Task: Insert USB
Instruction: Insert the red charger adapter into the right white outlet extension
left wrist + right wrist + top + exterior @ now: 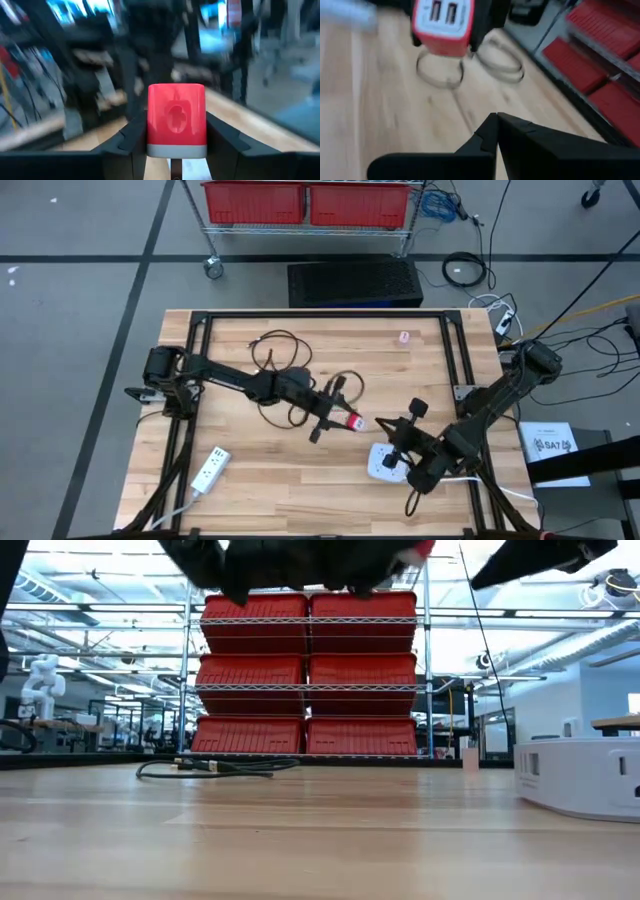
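Red USB charger (176,120) w/ grey band and white face, two USB ports showing (442,22), held up off the wood table, mid-table. Black cable (285,365) lies in loose loops on the table just behind it. White power strip (209,468) near front-left edge.

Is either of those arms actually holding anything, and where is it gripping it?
The left gripper clamps the red USB charger by its two sides, lifted off the table. The right gripper is shut, holding nothing.

Wooden table (300,480), black cable (283,365), power strip (209,469)
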Robot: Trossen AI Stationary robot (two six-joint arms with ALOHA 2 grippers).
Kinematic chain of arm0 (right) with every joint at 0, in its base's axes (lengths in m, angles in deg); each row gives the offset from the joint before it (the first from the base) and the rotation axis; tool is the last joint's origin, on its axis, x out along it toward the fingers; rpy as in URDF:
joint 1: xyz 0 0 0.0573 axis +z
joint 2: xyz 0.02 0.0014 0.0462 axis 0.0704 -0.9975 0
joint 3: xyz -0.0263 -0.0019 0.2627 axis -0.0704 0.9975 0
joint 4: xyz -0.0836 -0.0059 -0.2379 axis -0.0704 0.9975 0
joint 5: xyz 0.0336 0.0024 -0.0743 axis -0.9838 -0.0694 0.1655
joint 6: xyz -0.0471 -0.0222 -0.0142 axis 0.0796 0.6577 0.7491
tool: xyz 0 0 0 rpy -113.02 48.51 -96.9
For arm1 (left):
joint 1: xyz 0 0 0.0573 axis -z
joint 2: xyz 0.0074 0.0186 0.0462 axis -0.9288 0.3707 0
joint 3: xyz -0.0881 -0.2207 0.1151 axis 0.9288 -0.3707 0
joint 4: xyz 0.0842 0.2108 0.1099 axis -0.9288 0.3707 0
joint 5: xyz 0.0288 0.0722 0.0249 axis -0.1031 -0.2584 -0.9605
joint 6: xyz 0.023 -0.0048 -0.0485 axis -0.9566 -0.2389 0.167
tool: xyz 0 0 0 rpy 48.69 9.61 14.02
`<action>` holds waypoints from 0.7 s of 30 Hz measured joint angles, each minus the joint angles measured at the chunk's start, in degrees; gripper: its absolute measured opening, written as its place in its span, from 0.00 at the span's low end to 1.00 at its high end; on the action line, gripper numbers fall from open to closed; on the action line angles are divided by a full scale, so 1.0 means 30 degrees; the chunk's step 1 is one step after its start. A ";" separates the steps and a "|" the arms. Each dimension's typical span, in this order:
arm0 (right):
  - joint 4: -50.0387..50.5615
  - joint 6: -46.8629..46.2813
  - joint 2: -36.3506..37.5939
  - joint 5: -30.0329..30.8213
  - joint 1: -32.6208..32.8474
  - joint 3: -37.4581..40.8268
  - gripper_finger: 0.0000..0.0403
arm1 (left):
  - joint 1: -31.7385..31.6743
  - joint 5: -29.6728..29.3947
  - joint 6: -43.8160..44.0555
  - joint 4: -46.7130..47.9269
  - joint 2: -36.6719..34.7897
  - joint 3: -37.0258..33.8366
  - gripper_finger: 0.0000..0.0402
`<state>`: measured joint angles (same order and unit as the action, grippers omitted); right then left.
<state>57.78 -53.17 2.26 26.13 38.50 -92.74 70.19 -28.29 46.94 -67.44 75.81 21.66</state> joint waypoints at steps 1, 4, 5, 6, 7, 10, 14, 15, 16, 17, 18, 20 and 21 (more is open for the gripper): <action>-0.0759 -0.0072 0.0000 0.0640 0.0054 0.0305 0.00 | -0.0127 0.0113 0.0432 -0.1542 0.0011 -0.0489 0.38; -0.3381 0.0505 0.0000 0.1300 -0.0158 0.0946 0.00 | -0.0545 0.0246 0.1490 -0.4982 0.0011 -0.1664 0.38; -0.4212 0.0874 0.0000 0.1247 -0.0372 0.1092 0.00 | -0.0729 0.0259 0.1912 -0.5879 0.0011 -0.2032 0.38; -0.4834 0.1222 -0.0007 0.1205 -0.0602 0.1164 0.00 | -0.0910 0.0256 0.2361 -0.6746 0.0011 -0.2358 0.38; -0.5372 0.1605 -0.0007 0.1167 -0.0834 0.1178 0.00 | -0.1060 0.0278 0.2764 -0.7515 0.0011 -0.2676 0.38; -0.7283 0.3091 -0.0007 0.0709 -0.1548 0.1174 0.00 | -0.1401 0.0466 0.3432 -0.9448 0.0011 -0.3320 0.38; -1.0896 0.5736 -0.0007 0.0672 -0.2279 0.1171 0.00 | -0.1536 0.0674 0.3822 -1.0262 0.0019 -0.3791 0.38; -1.1818 0.6469 -0.0007 0.0666 -0.2398 0.1171 0.01 | -0.1564 0.0692 0.3822 -1.0314 0.0019 -0.3793 0.38; -1.2732 0.7307 -0.0007 0.0621 -0.2454 0.1171 0.02 | -0.1578 0.0696 0.3822 -1.0349 0.0019 -0.3793 0.38; -1.3589 0.8118 -0.0007 0.0466 -0.2495 0.1171 0.03 | -0.1588 0.0695 0.3822 -1.0346 0.0019 -0.3793 0.38; -1.4446 0.8908 -0.0007 -0.0002 -0.2580 0.1171 0.05 | -0.1591 0.0696 0.3824 -1.0344 0.0019 -0.3793 0.38; -1.5934 1.0242 -0.0007 -0.1351 -0.2734 0.1163 0.10 | -0.1619 0.0692 0.3822 -1.0443 0.0019 -0.3793 0.38; -1.6549 1.0772 -0.0007 -0.1982 -0.2823 0.1166 0.14 | -0.1631 0.0729 0.3824 -1.0617 0.0019 -0.3793 0.38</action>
<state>8.13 -20.85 2.24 20.18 30.03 -89.25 65.30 -26.10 58.41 -99.29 75.86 10.28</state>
